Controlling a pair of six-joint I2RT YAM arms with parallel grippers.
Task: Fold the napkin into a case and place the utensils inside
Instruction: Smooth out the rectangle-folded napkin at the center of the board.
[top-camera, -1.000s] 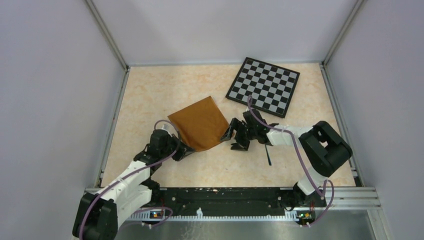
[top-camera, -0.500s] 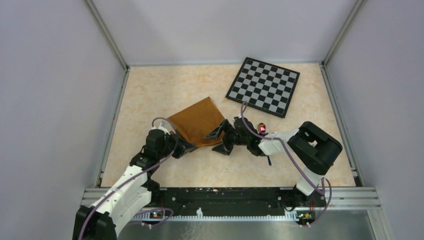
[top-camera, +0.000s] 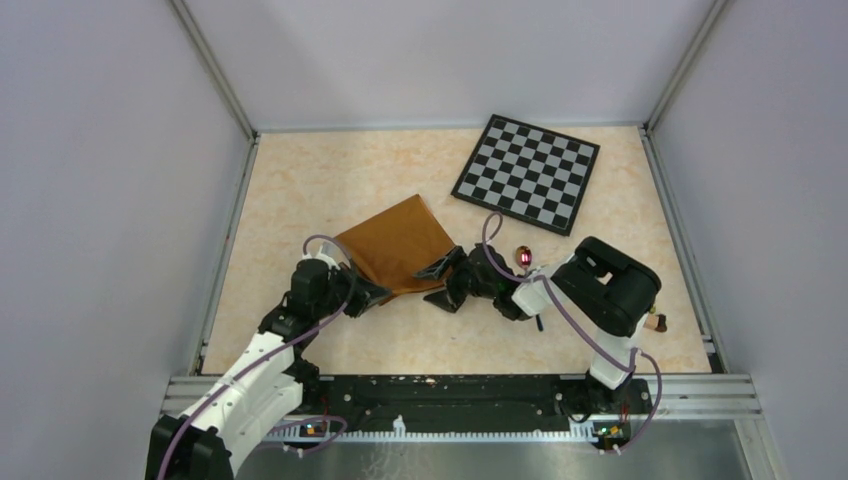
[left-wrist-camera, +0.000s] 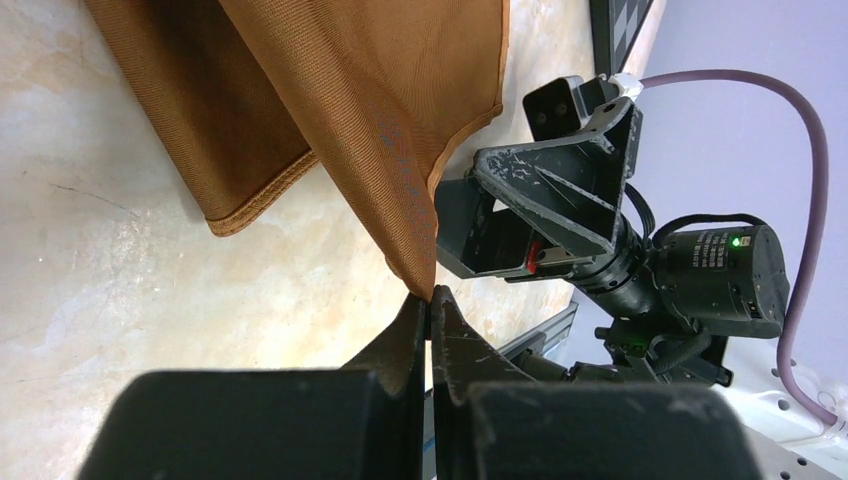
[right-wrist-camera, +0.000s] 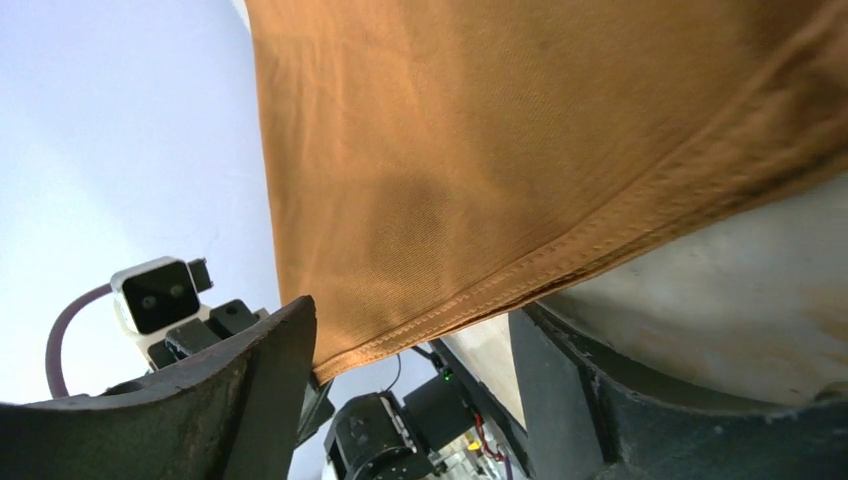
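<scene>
Clearly the left gripper (left-wrist-camera: 427, 308) clamps a napkin (top-camera: 395, 245) corner, holding it up so the right gripper (top-camera: 434, 284), jaws spread, can seemingly take the hem

Your left arm (top-camera: 265, 345) reaches forward and inward, low, and your left gripper (left-wrist-camera: 430, 305) is pinched tight, fingertips meeting. Your right arm (top-camera: 600, 290) doubles back leftward, and your right gripper (top-camera: 437, 282) is spread wide, near the left one.
</scene>
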